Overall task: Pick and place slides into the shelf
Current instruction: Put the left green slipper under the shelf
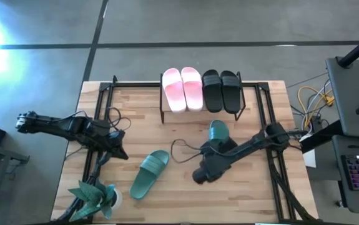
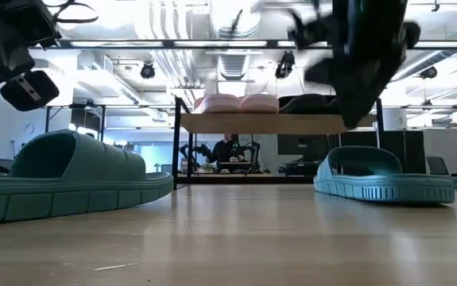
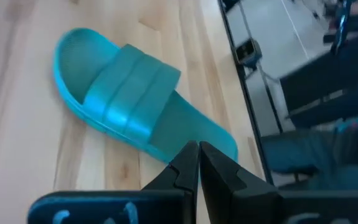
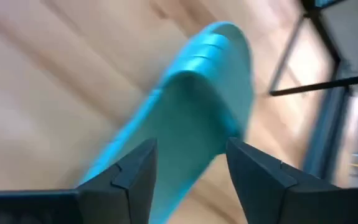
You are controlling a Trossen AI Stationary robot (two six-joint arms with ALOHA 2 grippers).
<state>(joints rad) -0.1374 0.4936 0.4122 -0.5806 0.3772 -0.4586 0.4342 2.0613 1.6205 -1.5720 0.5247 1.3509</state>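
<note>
Going well so far, with four of the six slides looking done. Sitting side by side on top of the shelf (image 2: 268, 123): the pink slides (image 1: 182, 89) and the black slides (image 1: 221, 90), filling the top from end to end. Lying flat on the table (image 1: 185, 203) and waiting for a turn: the two green ones. Resting near the front of the table, turned a bit sideways: the first green slide (image 1: 149, 174). Lying close in front of the shelf, partly hidden under the right arm: the second green slide (image 1: 218, 130). Needing a place too, maybe down under the top board, with no room showing up there, though only guessing.

Hanging over the second green slide: the right gripper (image 1: 203, 175). Closing its half-open fingers (image 4: 135, 168), holding nothing and touching nothing. Looking past those fingers at that green slide just ahead. Seeming ready to go down for a grab, as a guess.

Waiting over the left side of the table: the left gripper (image 1: 117, 151). Pressing its two fingers (image 3: 185, 168) tight together, with nothing caught between them. Pointing toward the first green slide, near it but not touching it
</note>
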